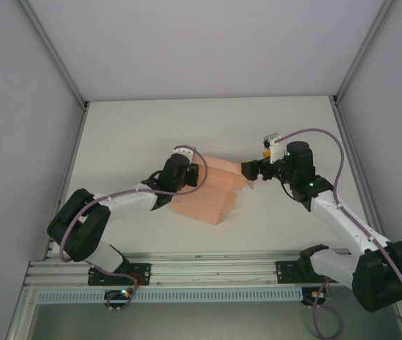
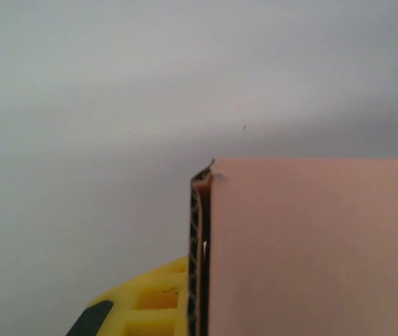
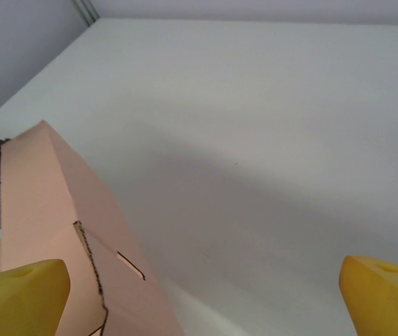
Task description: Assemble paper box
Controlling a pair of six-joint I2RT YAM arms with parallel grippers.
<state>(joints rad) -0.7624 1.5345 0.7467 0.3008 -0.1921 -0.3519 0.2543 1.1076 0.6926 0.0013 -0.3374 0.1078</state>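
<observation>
- Left tool (image 1: 194, 175) is closed on the left edge of the salmon-pink thin card paper box (image 1: 211, 195); its yellow finger (image 2: 150, 302) lies against the card.
- Right tool (image 1: 249, 170) stands wide open, just beside the card's right edge.
- Paper box rests partly folded on the white table (image 1: 279, 127), between both tools.

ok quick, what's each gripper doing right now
left gripper: closed on the edge of the paper box
right gripper: open, fingers wide apart, holding nothing
</observation>
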